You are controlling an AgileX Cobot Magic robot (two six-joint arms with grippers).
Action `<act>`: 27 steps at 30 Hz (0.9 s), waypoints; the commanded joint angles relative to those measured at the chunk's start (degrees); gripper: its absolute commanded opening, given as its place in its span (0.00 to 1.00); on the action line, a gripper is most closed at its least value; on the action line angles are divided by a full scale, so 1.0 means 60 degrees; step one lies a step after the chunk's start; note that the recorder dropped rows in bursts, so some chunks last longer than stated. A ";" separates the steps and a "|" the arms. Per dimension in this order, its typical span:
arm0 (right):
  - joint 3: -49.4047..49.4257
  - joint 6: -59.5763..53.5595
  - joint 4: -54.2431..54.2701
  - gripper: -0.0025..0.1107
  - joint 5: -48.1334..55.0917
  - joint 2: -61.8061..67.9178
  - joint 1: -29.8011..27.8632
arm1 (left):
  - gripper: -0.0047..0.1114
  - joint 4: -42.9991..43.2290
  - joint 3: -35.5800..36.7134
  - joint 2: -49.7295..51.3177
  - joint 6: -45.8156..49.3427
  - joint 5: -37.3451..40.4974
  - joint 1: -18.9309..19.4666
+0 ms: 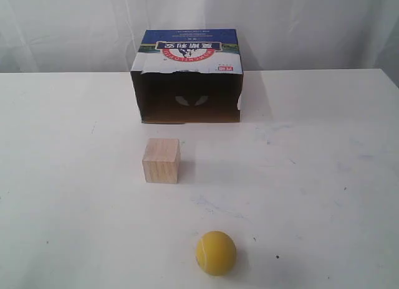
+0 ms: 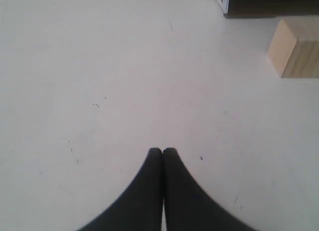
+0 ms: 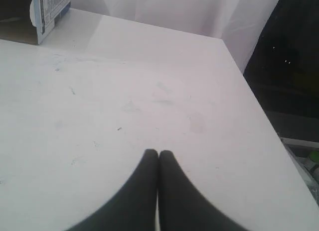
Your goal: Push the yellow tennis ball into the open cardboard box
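The yellow tennis ball (image 1: 216, 253) rests on the white table near its front edge. Far behind it the open cardboard box (image 1: 187, 77) lies on its side, its dark opening facing the ball and its blue-and-white printed panel on top. A corner of the box (image 2: 249, 2) shows in the left wrist view and an edge of the box (image 3: 42, 14) in the right wrist view. My left gripper (image 2: 162, 150) is shut over bare table with nothing in it. My right gripper (image 3: 158, 152) is likewise shut and empty. Neither gripper appears in the exterior view, and neither wrist view shows the ball.
A pale wooden cube (image 1: 161, 160) stands between ball and box, slightly left of the straight line between them; the cube (image 2: 295, 47) also shows in the left wrist view. The table's right edge (image 3: 259, 106) drops off beside the right gripper. White curtains hang behind.
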 commanded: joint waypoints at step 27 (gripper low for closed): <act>0.0011 0.3037 -0.0025 0.02 -0.9813 -0.0064 -0.0087 | 0.04 -0.0230 0.0024 -0.0043 0.0197 -0.0757 -0.0029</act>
